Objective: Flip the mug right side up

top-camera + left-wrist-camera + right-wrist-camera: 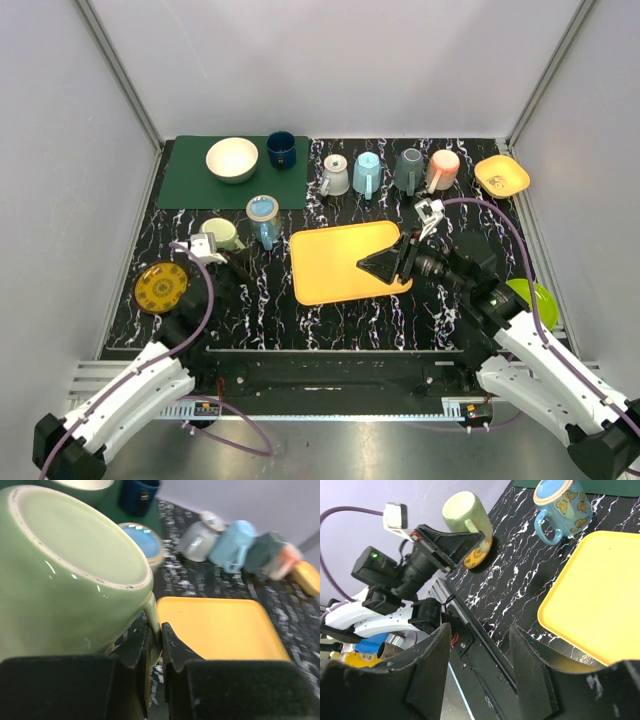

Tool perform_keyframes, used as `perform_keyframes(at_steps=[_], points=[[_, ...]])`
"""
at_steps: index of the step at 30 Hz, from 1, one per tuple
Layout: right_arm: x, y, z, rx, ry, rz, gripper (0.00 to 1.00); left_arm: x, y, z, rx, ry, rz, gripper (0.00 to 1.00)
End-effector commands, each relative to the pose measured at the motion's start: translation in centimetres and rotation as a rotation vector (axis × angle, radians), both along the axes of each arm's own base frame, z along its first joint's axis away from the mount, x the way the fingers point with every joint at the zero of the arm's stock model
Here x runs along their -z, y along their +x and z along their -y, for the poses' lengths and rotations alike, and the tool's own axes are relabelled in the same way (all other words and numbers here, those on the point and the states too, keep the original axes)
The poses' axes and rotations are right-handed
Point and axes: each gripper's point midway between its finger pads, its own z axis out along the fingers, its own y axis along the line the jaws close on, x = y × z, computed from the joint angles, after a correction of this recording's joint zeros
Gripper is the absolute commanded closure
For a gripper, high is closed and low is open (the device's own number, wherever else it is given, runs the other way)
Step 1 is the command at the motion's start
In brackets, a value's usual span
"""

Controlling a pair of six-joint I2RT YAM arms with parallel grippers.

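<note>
1. Gripped, not yet turned: L tool [156,645] pinched tight on the handle of green mug [75,575], just left of tray [345,262] as seen from above.
2. Mug btm tipped up twd the wrist cam, mouth facing away. Looks like flip + set-down left to do.
3. Lifted clear of table [260,300].
4. R tool [385,265] approx half open, nothing in it, hanging over tray's right end.
5. Count:
   - 7 mugs: green one, butterfly mug [262,215] by tray's back-left corner, dark blue mug [281,150] further back, row of 4 [367,173] behind tray.
   - 2 bowls [232,160].
   - 2 plates [161,287].
   - 1 tray.
   - 1 mat [190,180].
</note>
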Motion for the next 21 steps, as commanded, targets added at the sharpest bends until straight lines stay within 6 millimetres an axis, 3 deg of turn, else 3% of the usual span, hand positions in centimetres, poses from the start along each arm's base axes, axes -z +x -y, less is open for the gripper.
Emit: perform_keyframes(at_steps=[1, 5, 7, 9, 15, 17, 18, 20, 21], points=[[-0.4, 0.0, 0.3, 0.012, 0.007, 0.048, 0.44, -3.4, 2.7, -2.7, -0.160, -0.056, 0.134, 1.00], [-0.6, -0.3, 0.4, 0.006, 0.013, 0.057, 0.44, -2.1, 4.7, -4.2, -0.198, -0.130, 0.106, 1.00], [-0.6, -0.5, 0.5, 0.003, 0.014, 0.057, 0.44, -1.3, 5.5, -3.7, -0.168, -0.174, 0.081, 1.00], [-0.8, -0.7, 0.6, 0.000, 0.014, 0.067, 0.44, 0.4, 6.4, -4.3, -0.181, -0.192, 0.038, 1.00], [-0.9, -0.8, 0.6, -0.001, 0.010, 0.083, 0.44, 0.9, 7.7, -4.3, -0.148, -0.307, 0.090, 1.00], [-0.7, -0.7, 0.6, -0.003, 0.008, 0.082, 0.44, 2.1, 7.9, -4.8, -0.160, -0.322, 0.081, 1.00], [-0.6, -0.8, 0.6, -0.006, 0.008, 0.079, 0.44, 1.1, 8.0, -4.9, -0.153, -0.345, 0.129, 1.00], [-0.5, -0.7, 0.5, -0.008, 0.005, 0.078, 0.44, 2.1, 8.4, -5.4, -0.167, -0.354, 0.119, 1.00], [-0.4, -0.7, 0.5, -0.008, 0.004, 0.075, 0.44, 1.5, 8.5, -5.5, -0.163, -0.366, 0.149, 1.00]])
